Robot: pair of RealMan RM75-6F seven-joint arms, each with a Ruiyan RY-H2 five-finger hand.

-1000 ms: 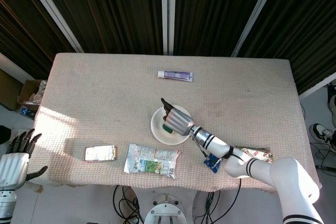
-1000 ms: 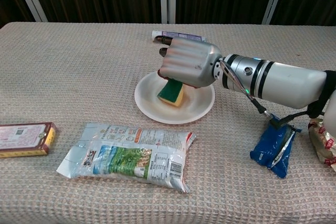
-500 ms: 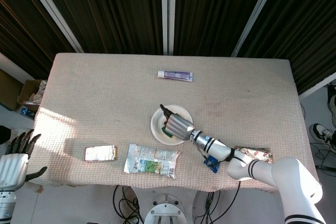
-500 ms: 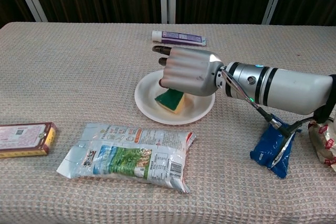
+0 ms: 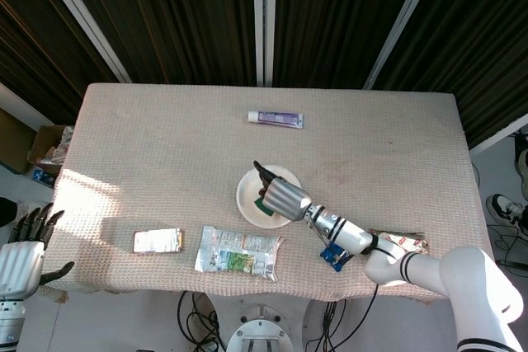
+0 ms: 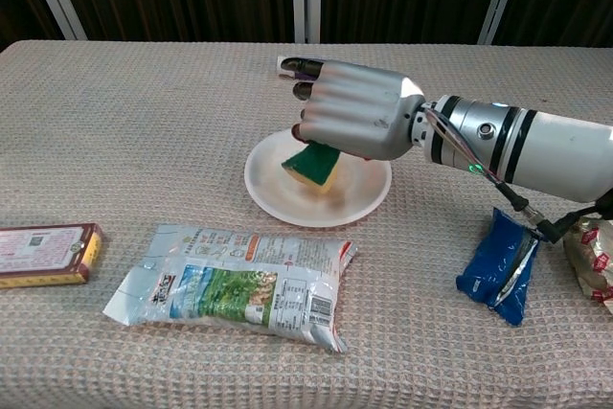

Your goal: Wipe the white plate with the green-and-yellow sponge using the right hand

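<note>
A round white plate [image 6: 287, 200] [image 5: 246, 195] lies near the middle of the table. My right hand [image 6: 356, 111] [image 5: 278, 196] hovers over it and grips the green-and-yellow sponge [image 6: 312, 164] [image 5: 260, 203], green face up, tilted just above the plate's centre. Only part of the sponge's top is hidden under the hand. My left hand [image 5: 23, 251] hangs off the table's front left corner, fingers spread and holding nothing; the chest view does not show it.
A clear food packet [image 6: 233, 284] lies in front of the plate, a flat brown box [image 6: 43, 253] at the left. A toothpaste tube [image 5: 276, 119] lies behind the plate. A blue wrapper [image 6: 500, 264] and a red-and-gold bag [image 6: 592, 254] sit to the right under my forearm.
My right hand shifted over the plate and has lifted slightly, with the sponge still held tilted at the plate. The left hand stayed still.
</note>
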